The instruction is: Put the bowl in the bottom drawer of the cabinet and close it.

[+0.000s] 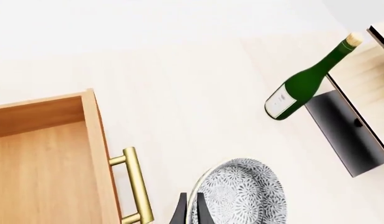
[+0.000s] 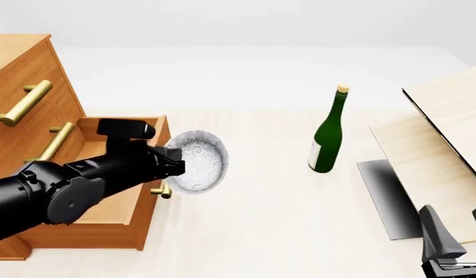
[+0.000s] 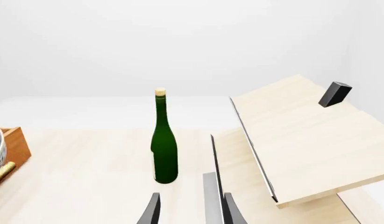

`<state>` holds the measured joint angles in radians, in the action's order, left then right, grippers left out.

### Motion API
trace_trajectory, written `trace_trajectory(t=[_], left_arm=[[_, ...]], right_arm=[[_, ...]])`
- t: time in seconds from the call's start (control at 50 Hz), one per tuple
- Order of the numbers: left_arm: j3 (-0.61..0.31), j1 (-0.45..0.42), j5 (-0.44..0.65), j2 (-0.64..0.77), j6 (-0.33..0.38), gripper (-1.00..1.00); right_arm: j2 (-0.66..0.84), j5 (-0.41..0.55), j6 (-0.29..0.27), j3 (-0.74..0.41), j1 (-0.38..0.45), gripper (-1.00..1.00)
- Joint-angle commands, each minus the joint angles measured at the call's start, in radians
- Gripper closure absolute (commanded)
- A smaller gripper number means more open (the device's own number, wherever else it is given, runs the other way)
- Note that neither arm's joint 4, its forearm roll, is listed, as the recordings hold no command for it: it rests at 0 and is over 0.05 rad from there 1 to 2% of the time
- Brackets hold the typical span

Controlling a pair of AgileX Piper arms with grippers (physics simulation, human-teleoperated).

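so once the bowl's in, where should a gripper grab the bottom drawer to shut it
Take the bottom drawer by its brass bar handle, coming at its front face from the open table side. The bar stands off the front on two posts, leaving a gap for fingers to close across it. A flat push on the front may work too.

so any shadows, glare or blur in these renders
Front view: sharp, flat even light, only a faint shadow under the wine bottle. Left wrist view: crisp, soft highlight on the bottom drawer handle, the bowl cut off by the frame edge. Right wrist view: no blur, washed-out white background.
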<state>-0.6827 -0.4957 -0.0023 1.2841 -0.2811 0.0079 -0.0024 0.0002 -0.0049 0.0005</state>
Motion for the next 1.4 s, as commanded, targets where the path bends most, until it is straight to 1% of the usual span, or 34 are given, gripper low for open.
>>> trace_trajectory(t=[0.02, 0.16, 0.3, 0.64, 0.76, 0.98, 1.0, 1.04, 1.4], left_arm=[[0.004, 0.002, 0.022, -0.047, 0.007, 1.0], [0.009, 0.011, 0.032, -0.07, 0.01, 1.0], [0.013, 0.04, 0.047, -0.096, 0.026, 1.0], [0.027, 0.064, 0.082, -0.162, 0.031, 1.0], [0.036, 0.098, 0.096, -0.191, 0.044, 1.0], [0.043, 0.125, 0.117, -0.23, 0.049, 1.0], [0.046, 0.143, 0.121, -0.24, 0.057, 1.0], [0.047, 0.152, 0.123, -0.243, 0.06, 1.0], [0.06, 0.201, 0.142, -0.276, 0.068, 1.0]], right_arm=[[-0.001, 0.0, 0.0, 0.001, 0.0, -1.0], [-0.001, 0.0, 0.0, 0.001, 0.0, -1.0], [-0.001, 0.0, 0.0, 0.001, 0.0, -1.0], [-0.001, 0.0, 0.0, 0.001, 0.0, -1.0], [-0.001, 0.0, 0.0, 0.001, 0.0, -1.0], [-0.001, 0.0, 0.0, 0.001, 0.0, -1.0], [-0.001, 0.0, 0.0, 0.001, 0.0, -1.0], [-0.001, 0.0, 0.0, 0.001, 0.0, -1.0], [-0.001, 0.0, 0.0, 0.001, 0.0, -1.0]])
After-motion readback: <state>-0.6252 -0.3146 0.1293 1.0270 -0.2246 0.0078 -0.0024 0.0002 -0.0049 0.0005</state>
